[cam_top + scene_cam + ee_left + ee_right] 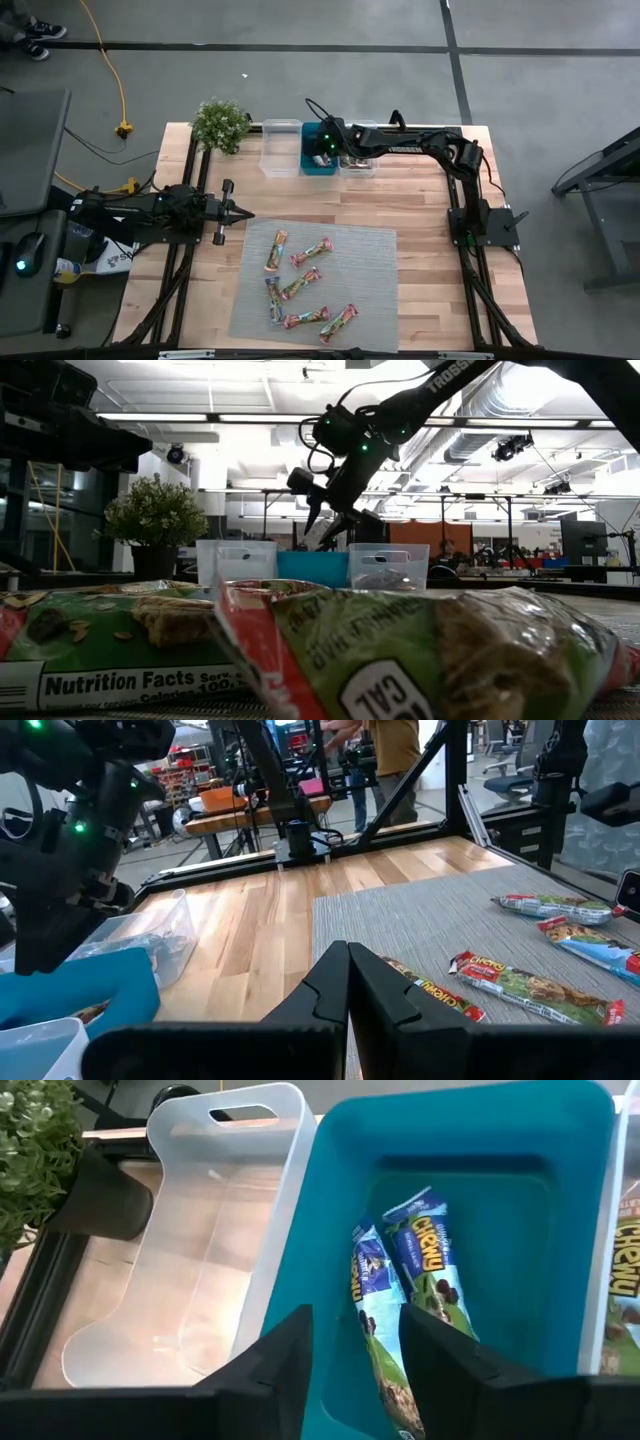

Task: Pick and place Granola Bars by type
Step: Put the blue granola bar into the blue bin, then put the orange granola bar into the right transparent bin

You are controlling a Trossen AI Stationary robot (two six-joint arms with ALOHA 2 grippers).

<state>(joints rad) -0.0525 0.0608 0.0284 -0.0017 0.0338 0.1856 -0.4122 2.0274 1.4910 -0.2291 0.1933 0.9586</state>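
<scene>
Several granola bars (pixel 299 284) in red, green and orange wrappers lie flat on a grey mat (pixel 370 250). Two blue-wrapped bars (pixel 400 1280) lie on the floor of the teal bin (pixel 319 160). My right gripper (pixel 355 1365) hangs open just above that bin, fingers pointing down over the blue bars without touching them; the low view shows my right gripper (pixel 335 520) above the teal bin (pixel 312 568). My left gripper (pixel 240 213) waits shut at the mat's left edge, pointing right; the left wrist view shows my left gripper (pixel 348 985) with a bar (pixel 530 985) lying ahead of it.
A clear bin (pixel 281 147) stands left of the teal one with nothing in it. Another clear bin (pixel 358 160) on its right holds wrapped bars (pixel 625 1250). A potted plant (pixel 222 122) sits at the far left corner. Bare wood lies between the bins and the mat.
</scene>
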